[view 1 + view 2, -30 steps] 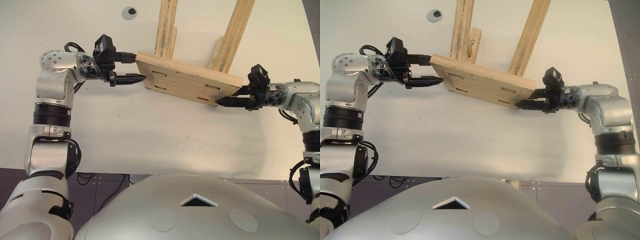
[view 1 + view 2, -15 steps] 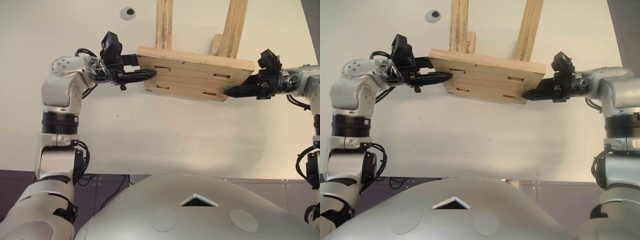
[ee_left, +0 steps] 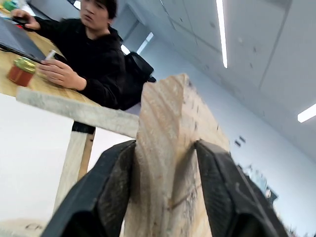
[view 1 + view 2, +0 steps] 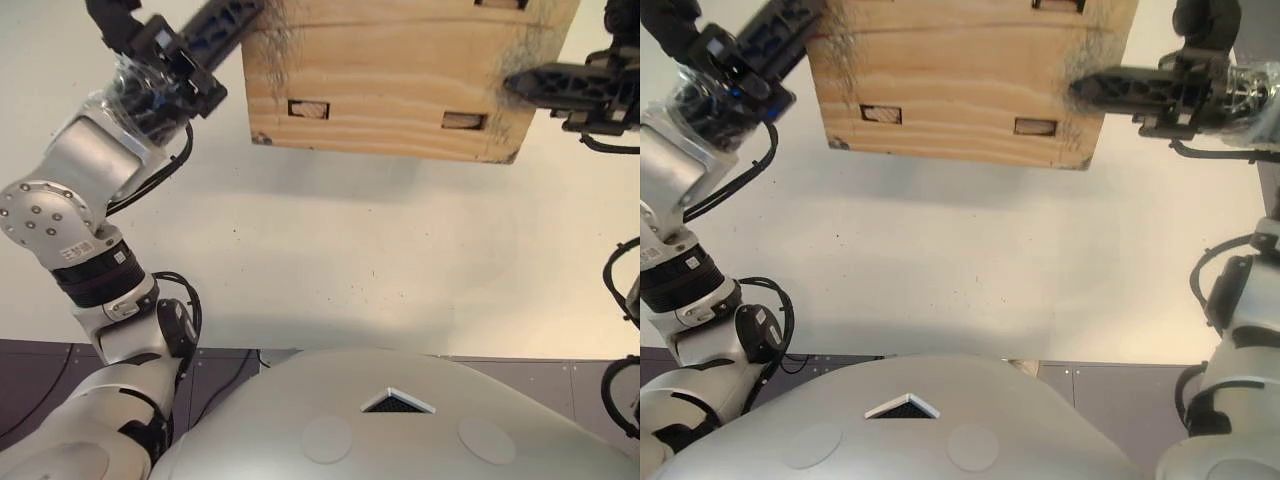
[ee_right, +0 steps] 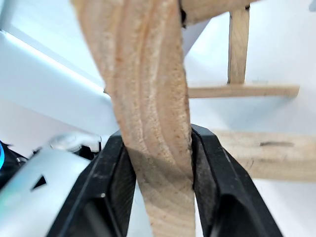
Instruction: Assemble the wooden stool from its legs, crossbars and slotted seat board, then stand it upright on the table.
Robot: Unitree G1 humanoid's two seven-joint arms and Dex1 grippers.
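**Two grippers, one stool held off the table**

L + R eye (same scene): the seat board point(image 4: 390, 85) hangs at 12 o'clock, apart from the white table point(image 4: 330, 260). Its shadow falls on the tabletop beneath it. The L gripper point(image 4: 250, 12) has the board's edge at 10 o'clock and the R gripper point(image 4: 520, 82) has the opposite edge at 2 o'clock. Two slots point(image 4: 308, 108) near the front edge have wood ends plugged into them, so I'd say the legs are seated.

L wrist: black fingers point(image 3: 106, 192) are pressed on both faces of the board's edge, pinching it. Beyond them a leg point(image 3: 74, 163) carries a crossbar point(image 3: 74, 111).

R wrist: same story. The pads point(image 5: 116, 182) squeeze the board edge-on, w/ another leg point(image 5: 239, 47) and rail point(image 5: 244, 91) behind.

Handling, my guess:
- Solid timber, so stiff, not fragile, and fairly heavy w/ the frame attached.
- The grain is rough, so it prob. won't slide.
- Each hold is narrow and sits at the rim, so the leg weight could swivel the board between the pads.
- Opposite edges look like the right place to hold. Keep both sides level and squeeze firm.
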